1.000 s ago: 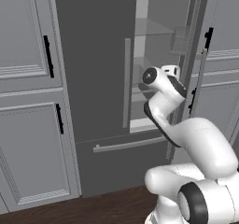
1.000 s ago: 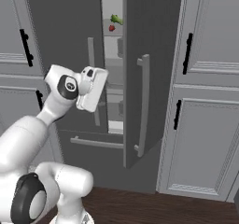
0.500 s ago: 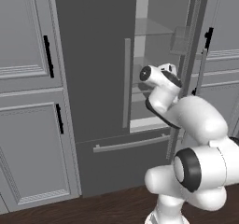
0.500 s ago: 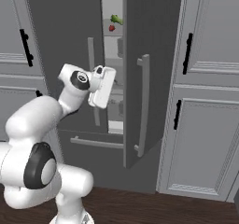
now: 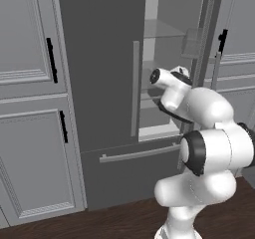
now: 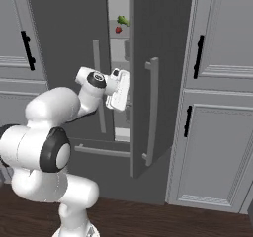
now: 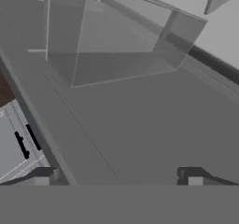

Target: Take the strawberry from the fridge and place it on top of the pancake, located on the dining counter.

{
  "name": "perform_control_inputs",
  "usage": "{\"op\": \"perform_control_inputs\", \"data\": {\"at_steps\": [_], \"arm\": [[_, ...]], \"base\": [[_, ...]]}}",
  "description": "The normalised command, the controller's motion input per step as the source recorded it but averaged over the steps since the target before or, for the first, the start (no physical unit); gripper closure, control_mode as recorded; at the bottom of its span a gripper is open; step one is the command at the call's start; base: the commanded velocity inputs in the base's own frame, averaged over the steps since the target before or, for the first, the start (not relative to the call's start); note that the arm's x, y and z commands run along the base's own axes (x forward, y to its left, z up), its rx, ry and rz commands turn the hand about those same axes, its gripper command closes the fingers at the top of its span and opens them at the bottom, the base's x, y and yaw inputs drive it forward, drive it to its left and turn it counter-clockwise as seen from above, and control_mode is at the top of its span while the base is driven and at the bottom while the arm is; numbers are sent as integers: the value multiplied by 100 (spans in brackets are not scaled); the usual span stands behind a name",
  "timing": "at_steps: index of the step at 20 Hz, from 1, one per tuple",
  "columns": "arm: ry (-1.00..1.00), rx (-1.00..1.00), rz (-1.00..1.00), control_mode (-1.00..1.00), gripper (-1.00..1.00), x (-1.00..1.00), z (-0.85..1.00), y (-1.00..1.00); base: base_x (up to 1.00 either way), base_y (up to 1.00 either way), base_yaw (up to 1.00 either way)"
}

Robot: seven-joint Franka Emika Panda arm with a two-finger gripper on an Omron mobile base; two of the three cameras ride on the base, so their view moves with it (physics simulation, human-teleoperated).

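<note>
The fridge [image 5: 99, 59] stands ahead with its left door shut and its right door [image 6: 163, 58] swung open. The strawberry [image 6: 118, 29], tiny and red, lies on an upper shelf inside, just below a green vegetable [image 6: 123, 20]. My gripper [image 6: 126, 91] is at the gap between the doors, well below the strawberry, pointing at the inner side of the open right door. In the hand view my gripper [image 7: 119, 175] is open with nothing between its tips, facing the grey inner side of the open door and its clear bin. The pancake and the dining counter are out of view.
Pale grey panelled cabinets with black handles flank the fridge on the left [image 5: 30, 83] and the right [image 6: 217, 107]. The open door's edge and long handle [image 6: 153, 107] stand close to the right of my hand. A drawer bar [image 5: 134, 153] runs below the doors.
The arm has folded upward and the hand has moved right, closer to the gap between the fridge doors. The gripper has stayed open.
</note>
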Motion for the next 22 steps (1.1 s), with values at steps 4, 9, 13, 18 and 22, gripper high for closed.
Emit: {"op": "perform_control_inputs", "data": {"at_steps": [4,9,13,18,22], "arm": [[14,0,-7,-100,-100,-14,0,-82],[13,0,-9,-100,-100,-28,-1,-95],[13,0,-8,-100,-100,-27,0,-100],[12,0,-4,-100,-100,-10,-1,-84],[1,0,8,-100,-100,-26,-7,9]], "base": [[0,0,0],[0,0,0],[0,0,0],[0,0,0],[0,0,0]]}}
